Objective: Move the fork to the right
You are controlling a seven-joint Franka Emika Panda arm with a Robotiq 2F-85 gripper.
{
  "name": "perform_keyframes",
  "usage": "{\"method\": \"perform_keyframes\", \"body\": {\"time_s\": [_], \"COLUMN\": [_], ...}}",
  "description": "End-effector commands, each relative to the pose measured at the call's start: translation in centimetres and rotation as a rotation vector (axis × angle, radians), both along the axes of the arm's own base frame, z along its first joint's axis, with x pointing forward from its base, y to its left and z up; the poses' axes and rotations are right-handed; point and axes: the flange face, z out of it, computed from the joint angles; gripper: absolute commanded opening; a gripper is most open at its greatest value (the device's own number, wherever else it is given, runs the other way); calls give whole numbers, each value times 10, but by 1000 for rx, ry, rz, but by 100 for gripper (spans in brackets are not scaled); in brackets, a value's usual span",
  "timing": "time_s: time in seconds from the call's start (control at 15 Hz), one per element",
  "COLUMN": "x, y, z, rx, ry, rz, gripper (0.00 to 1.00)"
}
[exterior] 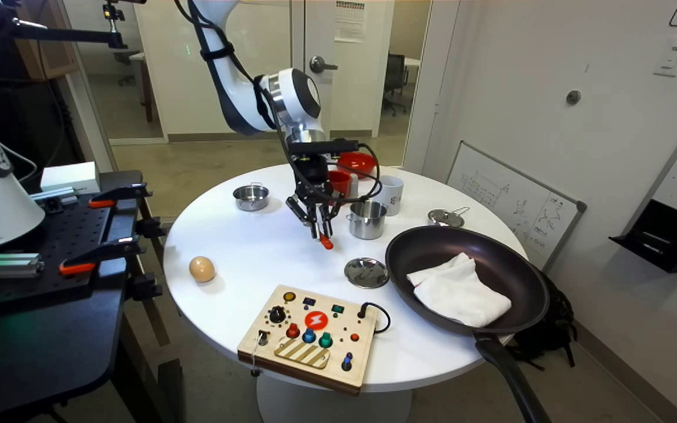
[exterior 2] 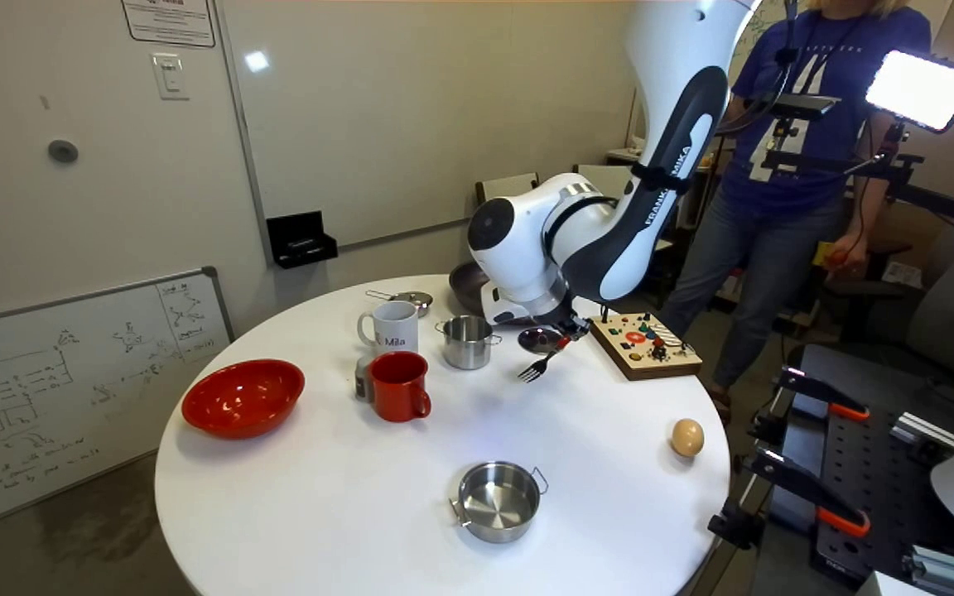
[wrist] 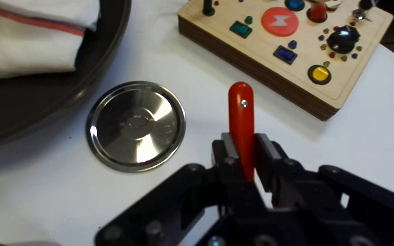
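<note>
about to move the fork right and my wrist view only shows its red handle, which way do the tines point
Observer: In an exterior view, the tines of the fork stick out of the gripper on the side away from the button board.
Operator: ok, any small thing out there that i'm missing
Observer: Yes, an egg sits near the edge of the table in both exterior views.
Operator: and any dishes further off
Observer: A red bowl stands beyond the red mug, going from the fork.
</note>
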Motion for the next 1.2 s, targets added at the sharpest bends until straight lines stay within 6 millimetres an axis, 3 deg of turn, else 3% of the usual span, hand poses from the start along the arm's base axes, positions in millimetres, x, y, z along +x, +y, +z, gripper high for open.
{"method": "perform_keyframes", "body": {"time_s": [0.0,0.47,0.87,1.13], "x": [-7,-23,-31,-41], "y": [-2,-3,28,45], "z": [4,36,50,51], "rx": [54,-70,-359,-571], "ry": [39,15,-104,-105], "rz": [171,119,-64,-86], "gripper": [7,7,8,7]}}
